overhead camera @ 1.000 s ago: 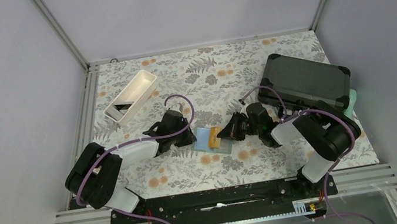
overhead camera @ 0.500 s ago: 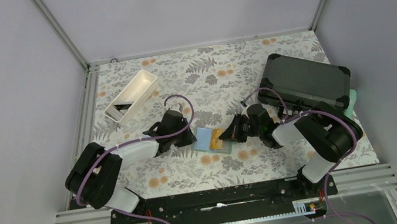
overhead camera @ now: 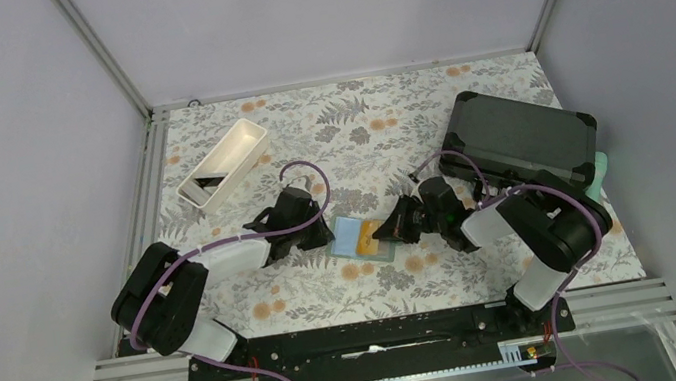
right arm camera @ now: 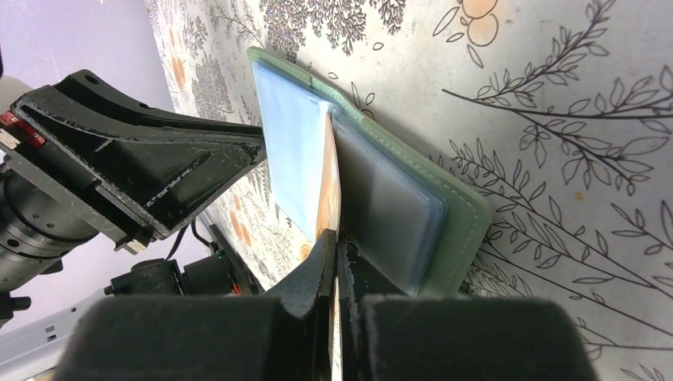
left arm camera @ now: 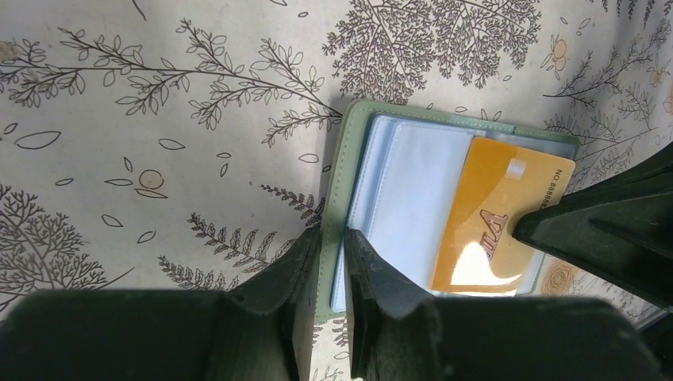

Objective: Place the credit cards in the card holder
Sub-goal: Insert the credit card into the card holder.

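Flowered cloth point(overhead camera: 353, 117) across the table, pale grey walls point(overhead camera: 317, 12) on three sides. Find the card holder point(left arm camera: 413, 190) mid-cloth between the two arms, lying open with its pale blue pockets upward. See the left gripper point(left arm camera: 329, 238) pinching the green cover edge and pinning it down. See the right gripper point(right arm camera: 335, 242) pressed together on the gold card point(left arm camera: 496, 214), held tilted on edge with its leading edge at the pockets near the fold.

To do this well: hold the cover firm, drop the card nearer to flat, aim its edge into a pocket mouth, then slide along the pocket, not down into it. Go slowly; otherwise likely to buckle the thin film or drag the holder. Let go only once seated.

Elsewhere on the cloth, well apart from the work: white tray point(overhead camera: 224, 162) at back left, black case point(overhead camera: 518, 138) at back right.
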Motion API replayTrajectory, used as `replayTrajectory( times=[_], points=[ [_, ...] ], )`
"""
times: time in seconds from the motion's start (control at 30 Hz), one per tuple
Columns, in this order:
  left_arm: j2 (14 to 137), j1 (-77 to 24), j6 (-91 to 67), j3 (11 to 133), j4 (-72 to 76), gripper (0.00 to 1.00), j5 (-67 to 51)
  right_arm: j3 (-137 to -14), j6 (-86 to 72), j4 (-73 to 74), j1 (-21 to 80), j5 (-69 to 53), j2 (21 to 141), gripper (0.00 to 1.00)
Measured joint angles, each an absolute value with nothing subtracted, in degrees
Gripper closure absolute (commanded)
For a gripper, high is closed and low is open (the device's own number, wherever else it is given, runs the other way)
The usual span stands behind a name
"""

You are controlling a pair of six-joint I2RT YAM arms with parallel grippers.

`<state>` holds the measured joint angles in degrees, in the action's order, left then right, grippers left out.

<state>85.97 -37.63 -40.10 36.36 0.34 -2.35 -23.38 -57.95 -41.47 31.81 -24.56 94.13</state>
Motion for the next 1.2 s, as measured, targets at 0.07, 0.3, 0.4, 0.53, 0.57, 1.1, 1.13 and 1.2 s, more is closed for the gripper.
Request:
replayTrajectory(
  times=[0.07,0.3,0.4,0.53,0.57,1.1,1.13,1.2],
  points=[
    [86.0,-37.6,-40.1,36.4,0.3,0.81,-2.4,-23.6,-58.2,-41.7,31.8,-24.7,94.7,1.0],
    [86.0,-37.6,-40.1,36.3,0.3,0.82,-2.5,-24.0,-58.8,-43.0,31.8,-25.0,95.9,1.0],
    [86.0,-37.6,-40.1,36.3,0.3,0.82,-2.6,-24.2,-58.8,-43.1,31.8,-25.1,96.1,1.0],
    [86.0,-37.6,-40.0,36.3,0.3,0.82,-2.6,-24.3,-59.2,-43.9,31.8,-25.2,96.7,1.0],
    [86.0,-37.6,-40.0,36.3,0.3,0.82,-2.6,-24.3,-59.4,-44.1,31.8,-25.4,96.7,1.0],
    [86.0,-37.6,-40.0,36.3,0.4,0.84,-2.6,-23.7,-60.1,-43.5,31.8,-25.2,95.9,1.0],
    [86.0,-37.6,-40.0,36.3,0.5,0.84,-2.6,-23.6,-60.1,-43.4,31.8,-25.1,95.8,1.0],
    [86.0,-37.6,-40.0,36.3,0.5,0.84,-2.6,-23.4,-60.3,-43.5,31.8,-25.1,95.8,1.0]
  ],
)
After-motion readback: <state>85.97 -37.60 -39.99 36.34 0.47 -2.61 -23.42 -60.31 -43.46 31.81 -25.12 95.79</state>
